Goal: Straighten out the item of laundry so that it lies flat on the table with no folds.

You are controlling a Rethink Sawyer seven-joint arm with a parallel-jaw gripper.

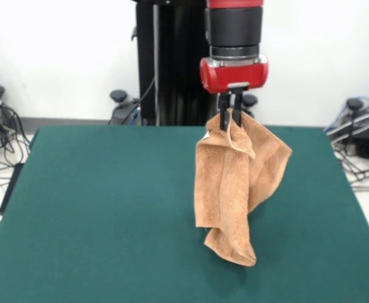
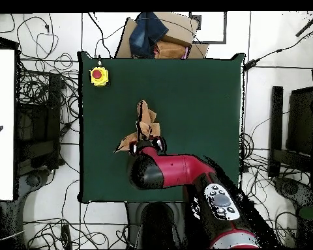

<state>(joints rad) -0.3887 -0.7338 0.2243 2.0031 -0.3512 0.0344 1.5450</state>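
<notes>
The jaws (image 1: pixel 234 117) are closed tight on the top edge of the towel (image 1: pixel 235 189), pinching a bunched fold of cloth between the black fingers (image 1: pixel 224 118). Directly below them the towel is hung in long vertical folds, its lowest corner touching or just above the table (image 1: pixel 108 208); which cannot be told. In the overhead view the towel (image 2: pixel 145 127) is partly hidden under the red arm (image 2: pixel 178 172), and a yellow box with a red button (image 2: pixel 98 76) is seen well apart from the jaws, near a table corner.
</notes>
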